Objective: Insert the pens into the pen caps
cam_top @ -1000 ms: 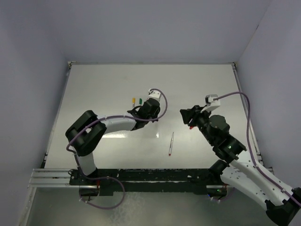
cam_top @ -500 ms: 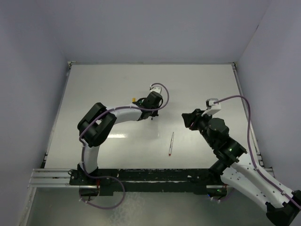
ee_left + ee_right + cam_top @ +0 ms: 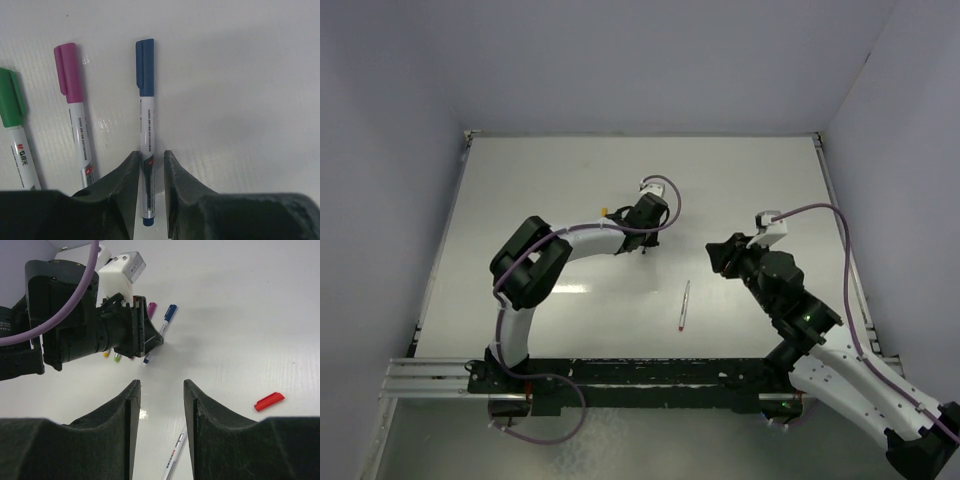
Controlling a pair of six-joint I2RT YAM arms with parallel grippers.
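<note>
While the left gripper (image 3: pixel 151 155) straddles the blue-capped whitish plastic marker pen (image 3: pixel 147 125), jaws slightly parted, the right gripper (image 3: pixel 161 385) hangs open, empty.

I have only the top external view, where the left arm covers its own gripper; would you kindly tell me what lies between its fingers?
Observer: The left gripper straddles a whitish marker pen with its blue cap on, lying flat on the white table.
Operator: Thank you; is there a cap for the loose red-tipped pen?
Observer: Yes, a small red plastic cap lies on the table, to the right of the open right gripper in the right wrist view, apart from that pen.
</note>
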